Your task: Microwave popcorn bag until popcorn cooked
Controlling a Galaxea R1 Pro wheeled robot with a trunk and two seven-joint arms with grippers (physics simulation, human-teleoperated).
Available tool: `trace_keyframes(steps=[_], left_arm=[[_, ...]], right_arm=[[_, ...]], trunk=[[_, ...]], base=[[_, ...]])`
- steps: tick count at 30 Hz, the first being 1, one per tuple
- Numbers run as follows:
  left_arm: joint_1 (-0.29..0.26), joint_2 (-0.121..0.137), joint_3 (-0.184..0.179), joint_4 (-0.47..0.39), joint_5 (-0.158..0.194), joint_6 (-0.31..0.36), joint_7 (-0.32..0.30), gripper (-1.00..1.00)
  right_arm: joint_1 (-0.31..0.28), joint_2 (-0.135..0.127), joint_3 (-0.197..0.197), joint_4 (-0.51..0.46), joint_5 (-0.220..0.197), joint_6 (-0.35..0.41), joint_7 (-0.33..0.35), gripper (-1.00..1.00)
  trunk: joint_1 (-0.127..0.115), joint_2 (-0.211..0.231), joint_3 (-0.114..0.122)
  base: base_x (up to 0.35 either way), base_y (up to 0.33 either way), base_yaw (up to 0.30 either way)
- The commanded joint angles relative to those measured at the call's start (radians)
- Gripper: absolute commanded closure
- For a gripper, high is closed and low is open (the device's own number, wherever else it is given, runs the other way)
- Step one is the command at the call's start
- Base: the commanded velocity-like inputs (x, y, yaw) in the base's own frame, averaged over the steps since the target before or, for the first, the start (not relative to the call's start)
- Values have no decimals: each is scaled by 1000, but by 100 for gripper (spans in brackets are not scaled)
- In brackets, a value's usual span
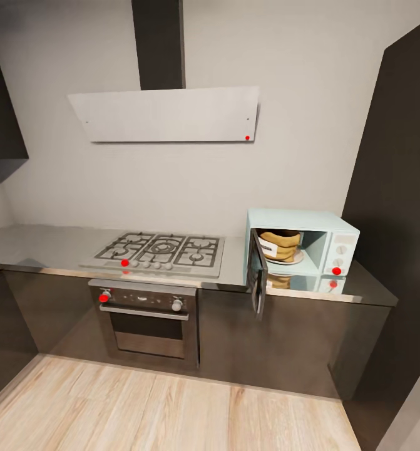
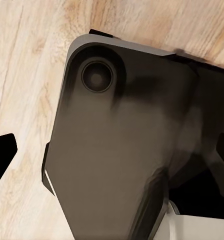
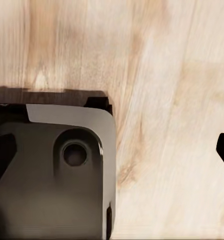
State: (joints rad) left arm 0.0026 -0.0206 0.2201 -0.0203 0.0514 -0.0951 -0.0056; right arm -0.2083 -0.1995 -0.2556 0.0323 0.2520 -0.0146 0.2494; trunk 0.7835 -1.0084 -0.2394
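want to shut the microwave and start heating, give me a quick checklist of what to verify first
1. Popcorn bag inside the microwave: ok, it sits on the plate in the cavity.
2. Bag clear of the door's swing: ok, it appears fully inside.
3. Microwave door shut: not ok, it stands wide open, swung out over the counter edge.
4. Arm within reach of the door: not ok, both wrist cameras look down at the wood floor.
5. Grippers free: ok, both are open and empty.
6. Popcorn cooked: cannot tell, too small to see.

Pale-blue microwave [image 1: 310,224]; orange-brown popcorn bag [image 1: 280,244], label seemingly white.
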Motion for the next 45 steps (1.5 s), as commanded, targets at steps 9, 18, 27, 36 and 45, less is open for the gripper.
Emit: trace_keyframes(steps=[9, 18, 27, 36, 45], left_arm=[[0, -1, -2, -1, -7, 1, -1, -100], [-1, -1, -2, -1, -5, 1, -1, -100], [-1, -1, -2, -1, -3, 0, -1, -100], [0, -2, -2, -1, -5, 0, -1, -100], [0, -8, -12, -203, -10, 27, 1, -100]], right_arm=[[27, 3, -8, 3, 10, -42, 1, -100], [27, 3, -8, 3, 12, -43, 1, -100], [27, 5, -9, 3, 9, -41, -2, -100], [27, 2, -8, 2, 13, -42, -13, -100], [27, 1, -8, 2, 13, -44, -33, -100]], trunk=[[0, -1, -1], [0, -1, -1], [0, -1, 4], [0, -1, 5], [0, -1, 5]], base=[[64, 0, 0], [308, 0, 0], [102, 0, -140], [1, 0, -39], [0, 0, 0]])
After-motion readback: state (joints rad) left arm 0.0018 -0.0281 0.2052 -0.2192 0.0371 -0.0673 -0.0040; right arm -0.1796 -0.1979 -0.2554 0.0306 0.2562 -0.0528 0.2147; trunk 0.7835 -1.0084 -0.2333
